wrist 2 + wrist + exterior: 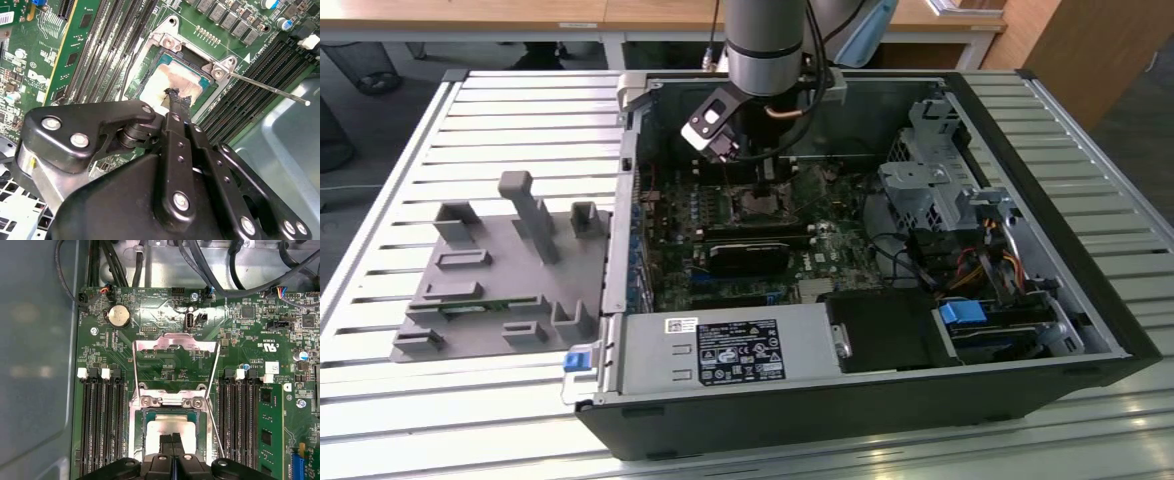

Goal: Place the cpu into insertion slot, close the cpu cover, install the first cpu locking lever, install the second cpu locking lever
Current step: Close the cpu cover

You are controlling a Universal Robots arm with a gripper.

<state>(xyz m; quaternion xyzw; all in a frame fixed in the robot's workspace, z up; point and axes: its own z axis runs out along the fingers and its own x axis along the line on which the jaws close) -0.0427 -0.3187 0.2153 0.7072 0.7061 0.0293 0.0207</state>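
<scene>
Exterior view: grey-and-black robot gripper (767, 180) reaches down into the open-topped black metal computer case (854, 410), walls all round, green motherboard (847, 245) under it

Second wrist view: claw's two black fingers (175, 130) pressed together, nothing btw them, tips touching the small square silver-grey cpu (175, 80). The cpu lies flat in the silver-framed square insertion slot (167, 39). Long black memory slots (107, 50) crowd both sides; thin steel lever rod (270, 89) sticks out free

First wrist view: thin silver cpu cover (177, 342) w/ square window stands flipped up off the socket, cpu uncovered, tight room btw slot banks
</scene>
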